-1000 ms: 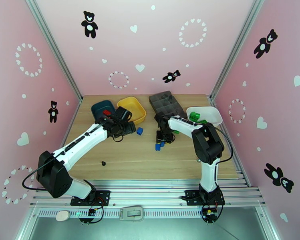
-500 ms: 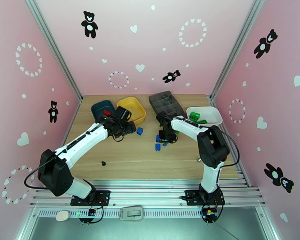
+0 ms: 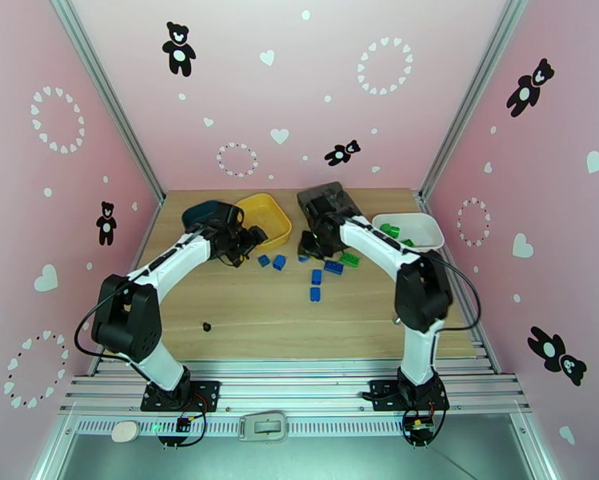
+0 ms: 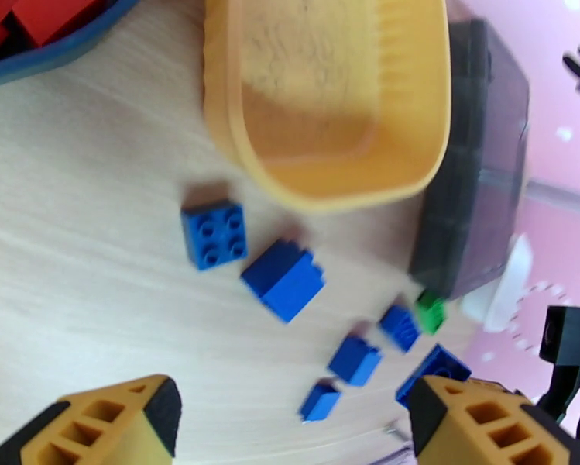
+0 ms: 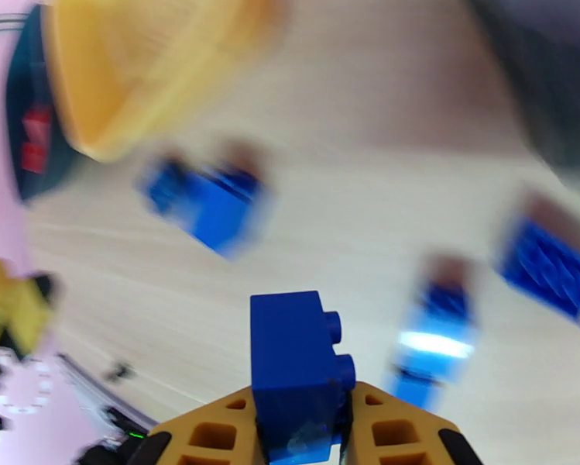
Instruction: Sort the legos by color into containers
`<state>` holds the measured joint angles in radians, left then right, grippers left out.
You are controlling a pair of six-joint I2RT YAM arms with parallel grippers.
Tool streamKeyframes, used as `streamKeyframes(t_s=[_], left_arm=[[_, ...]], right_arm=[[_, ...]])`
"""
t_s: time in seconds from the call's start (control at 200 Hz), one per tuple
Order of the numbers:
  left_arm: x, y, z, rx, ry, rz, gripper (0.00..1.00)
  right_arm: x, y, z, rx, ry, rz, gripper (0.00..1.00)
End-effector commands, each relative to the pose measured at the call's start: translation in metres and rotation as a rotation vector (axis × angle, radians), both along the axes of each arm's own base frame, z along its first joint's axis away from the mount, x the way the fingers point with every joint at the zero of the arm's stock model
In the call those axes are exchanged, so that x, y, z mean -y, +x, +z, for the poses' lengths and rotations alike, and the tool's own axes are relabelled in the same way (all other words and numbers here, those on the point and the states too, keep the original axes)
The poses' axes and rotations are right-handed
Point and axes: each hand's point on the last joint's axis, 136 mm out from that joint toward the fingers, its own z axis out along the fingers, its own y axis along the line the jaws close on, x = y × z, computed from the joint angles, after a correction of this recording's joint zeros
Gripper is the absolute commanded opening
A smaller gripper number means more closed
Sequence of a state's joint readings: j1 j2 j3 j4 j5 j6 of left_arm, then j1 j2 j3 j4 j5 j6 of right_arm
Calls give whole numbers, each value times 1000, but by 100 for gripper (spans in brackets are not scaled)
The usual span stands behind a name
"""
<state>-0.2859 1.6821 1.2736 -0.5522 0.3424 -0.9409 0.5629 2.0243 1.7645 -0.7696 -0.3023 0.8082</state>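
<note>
Right pincer [image 5: 299, 428] clenched on blue lego [image 5: 293, 358], surroundings motion-blurred, left pincer [image 4: 290, 428] released above loose blue legos [image 4: 286, 279] on worktop [image 4: 80, 304], red legos [image 4: 26, 17] cut off in teal tray [image 4: 61, 52], green legos [image 3: 389, 230] in white tray [image 3: 421, 224], both arms stretched toward yellow tray [image 4: 320, 191]

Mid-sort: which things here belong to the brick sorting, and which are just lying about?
Job: loose blue plastic bricks; blue brick in right claw; green plastic bricks; red plastic bricks; teal-blue plastic tray; yellow plastic tray; white plastic tray.
Lying about: dark grey compartment tray; tiny black bit.
</note>
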Motion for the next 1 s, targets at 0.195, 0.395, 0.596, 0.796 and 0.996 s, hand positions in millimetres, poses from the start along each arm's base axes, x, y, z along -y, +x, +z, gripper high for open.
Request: streamKeyframes(t_s=[0.195, 0.395, 0.596, 0.796, 0.996], left_arm=[[-17, 19, 26, 35, -68, 71, 83], [-30, 4, 27, 29, 10, 65, 83], [-41, -19, 20, 7, 99, 47, 83], [-29, -46, 2, -30, 227, -42, 82], [3, -71, -19, -57, 298, -141, 82]], right_arm=[[-86, 84, 16, 49, 243, -8, 34], [-100, 105, 25, 87, 288, -7, 56], [-71, 80, 41, 107, 158, 36, 56], [-12, 30, 42, 107, -32, 33, 60], [49, -29, 5, 13, -215, 8, 65]])
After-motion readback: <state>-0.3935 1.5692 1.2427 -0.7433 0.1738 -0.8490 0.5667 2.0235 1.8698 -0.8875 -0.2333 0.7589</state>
